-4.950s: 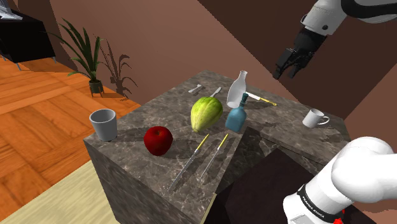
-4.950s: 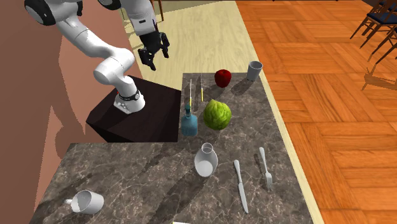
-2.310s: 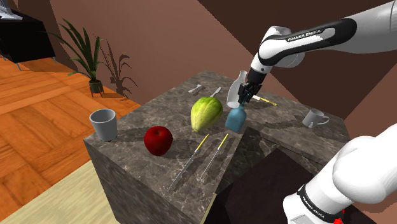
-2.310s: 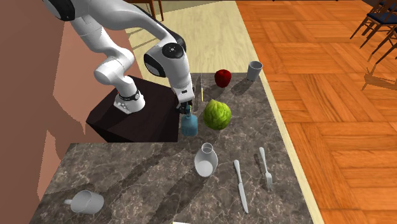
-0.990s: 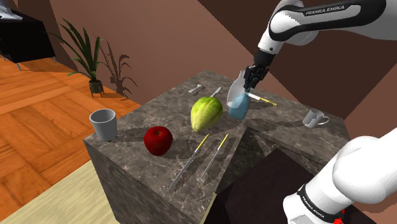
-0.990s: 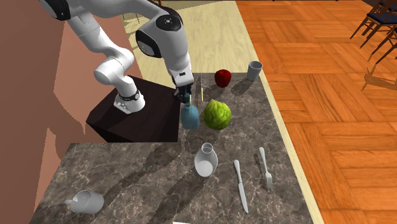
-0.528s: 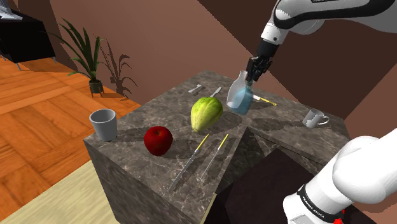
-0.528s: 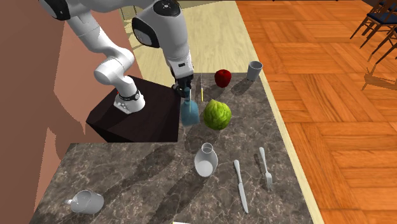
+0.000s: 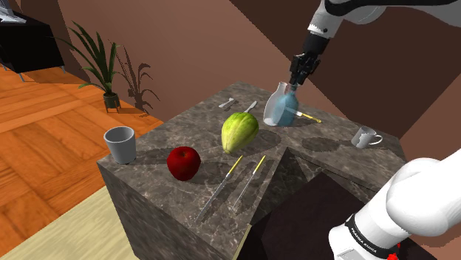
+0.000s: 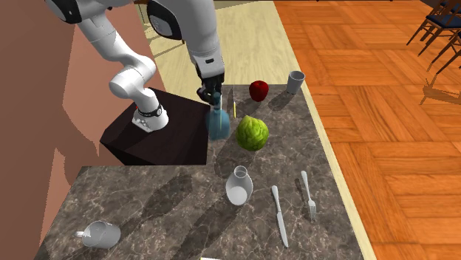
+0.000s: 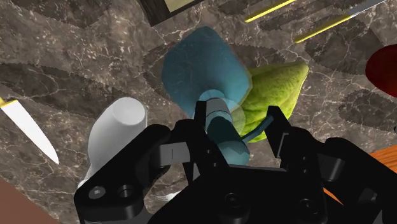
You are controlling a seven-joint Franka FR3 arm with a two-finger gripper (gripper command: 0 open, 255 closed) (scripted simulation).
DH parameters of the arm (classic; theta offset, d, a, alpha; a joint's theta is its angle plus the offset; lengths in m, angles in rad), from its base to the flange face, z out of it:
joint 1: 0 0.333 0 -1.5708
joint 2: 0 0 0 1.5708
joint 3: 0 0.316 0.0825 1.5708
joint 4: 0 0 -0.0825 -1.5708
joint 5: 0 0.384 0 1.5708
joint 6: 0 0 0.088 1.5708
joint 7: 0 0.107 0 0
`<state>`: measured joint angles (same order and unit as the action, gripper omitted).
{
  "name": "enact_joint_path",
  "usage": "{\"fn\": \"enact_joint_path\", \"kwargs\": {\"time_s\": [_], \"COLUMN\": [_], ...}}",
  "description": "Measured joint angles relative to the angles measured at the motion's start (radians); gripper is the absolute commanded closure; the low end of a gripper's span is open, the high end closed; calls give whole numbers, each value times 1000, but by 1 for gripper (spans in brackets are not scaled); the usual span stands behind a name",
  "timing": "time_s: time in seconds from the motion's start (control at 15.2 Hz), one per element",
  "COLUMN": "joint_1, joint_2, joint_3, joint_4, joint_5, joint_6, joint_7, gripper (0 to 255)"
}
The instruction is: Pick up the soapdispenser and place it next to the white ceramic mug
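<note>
The blue soap dispenser (image 9: 285,114) is held by its thin neck, right under the pump. It hangs with its fat part down and looks to be off the table, with stone showing beneath it in the wrist view. The black gripper (image 9: 294,84) has its two fingers closed tight on that neck, one on each side. So the grab is done, and I think the carrying step is going on now.

Just beside the dispenser is a green lettuce (image 10: 252,133). A white bottle (image 10: 238,185) stands a bit further along the dark marble table (image 10: 185,214). In the shoulder view the dispenser hangs in front of that bottle, so the two overlap there. A red apple (image 10: 258,90) and a grey cup (image 10: 296,81) sit at the end near the lettuce. Two long thin knives with yellow handles (image 9: 235,176) lie on the table close to the stand. A knife (image 10: 279,216) and a fork (image 10: 307,196) lie past the white bottle.

The white mug (image 10: 100,234) is far from the dispenser, at the other end of the table.

Next, the arm should carry the dispenser across the table to the mug. It should stay high enough to miss the white bottle. Then it should go down slowly, set the dispenser standing just beside the mug without bumping it, and open its fingers.
</note>
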<state>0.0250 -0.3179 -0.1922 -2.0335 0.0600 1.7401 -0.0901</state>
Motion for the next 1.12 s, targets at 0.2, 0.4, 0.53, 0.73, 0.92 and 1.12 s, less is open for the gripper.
{"fn": "enact_joint_path", "kwargs": {"time_s": [0.2,0.4,0.53,0.73,0.92,1.12], "joint_1": [0,1,3,2,3,4], "joint_2": [6,14,17,24,34,49], "joint_3": [-1,-1,0,-2,-2,-3], "joint_4": [41,95,126,170,221,278], "joint_5": [0,2,3,3,5,8], "joint_6": [-36,-80,-109,-146,-187,-229], "joint_7": [1,4,8,8,11,13], "gripper": [255,255,255,255,255,255]}}
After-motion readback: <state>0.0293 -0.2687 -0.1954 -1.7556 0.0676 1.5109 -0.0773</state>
